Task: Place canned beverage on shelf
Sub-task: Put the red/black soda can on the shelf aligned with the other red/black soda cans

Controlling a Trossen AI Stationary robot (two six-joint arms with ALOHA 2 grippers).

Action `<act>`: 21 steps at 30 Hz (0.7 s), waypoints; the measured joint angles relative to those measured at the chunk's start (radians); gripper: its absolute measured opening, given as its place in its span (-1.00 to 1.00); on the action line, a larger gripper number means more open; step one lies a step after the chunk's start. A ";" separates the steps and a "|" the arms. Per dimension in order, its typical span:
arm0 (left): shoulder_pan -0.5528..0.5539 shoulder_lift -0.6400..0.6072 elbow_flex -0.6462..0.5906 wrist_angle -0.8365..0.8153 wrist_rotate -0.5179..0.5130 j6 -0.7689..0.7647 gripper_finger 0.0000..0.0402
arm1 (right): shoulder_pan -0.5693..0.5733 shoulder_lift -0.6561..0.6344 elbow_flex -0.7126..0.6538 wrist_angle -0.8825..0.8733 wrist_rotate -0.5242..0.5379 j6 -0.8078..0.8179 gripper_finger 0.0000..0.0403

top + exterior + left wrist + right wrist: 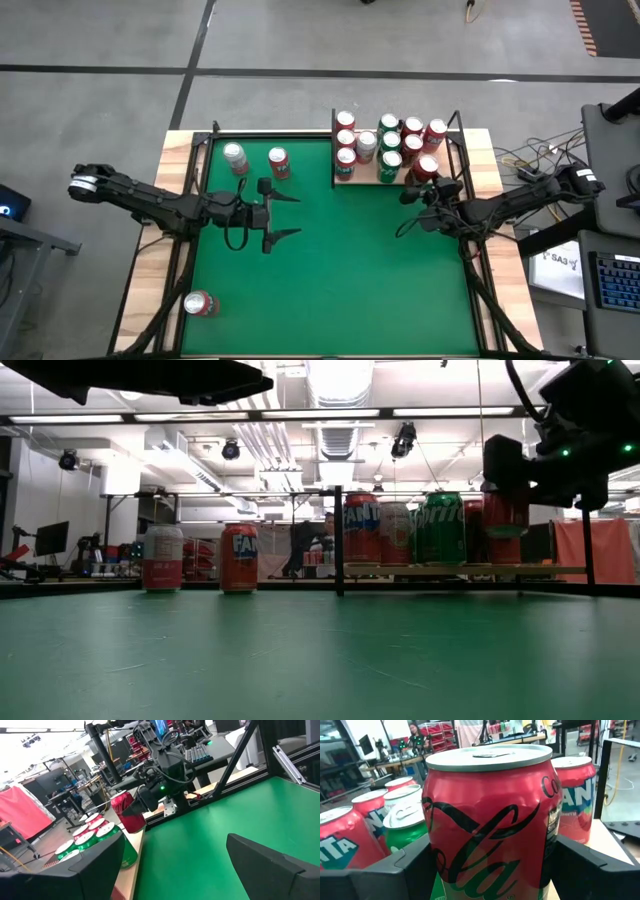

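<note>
Right gripper [415,190] sits at the shelf's [358,181] near right corner, its 2 fingers clamped on either side of a red cola can [490,815], which it holds upright at the shelf's edge. Packed on the pale board beside and behind it are red and green cans [390,142]. Over on the left, the left gripper [282,216] hovers above the green felt [360,280] with its claw spread wide and empty. 2 loose cans [257,160] stand far left on the felt, and another can [200,304] stands near left.
</note>
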 joint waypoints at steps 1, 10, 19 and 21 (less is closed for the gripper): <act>0.000 0.000 0.000 0.001 0.000 0.000 0.66 | -0.002 0.004 0.000 -0.001 0.003 -0.002 0.44; 0.000 0.000 0.000 0.001 0.000 0.000 0.66 | -0.050 0.103 -0.004 0.001 -0.005 0.018 0.44; 0.000 0.000 0.000 0.001 -0.001 0.000 0.66 | -0.077 0.196 -0.005 0.004 0.018 0.093 0.44; 0.000 0.000 0.000 0.000 -0.001 0.000 0.66 | -0.087 0.203 -0.005 0.005 0.020 0.119 0.44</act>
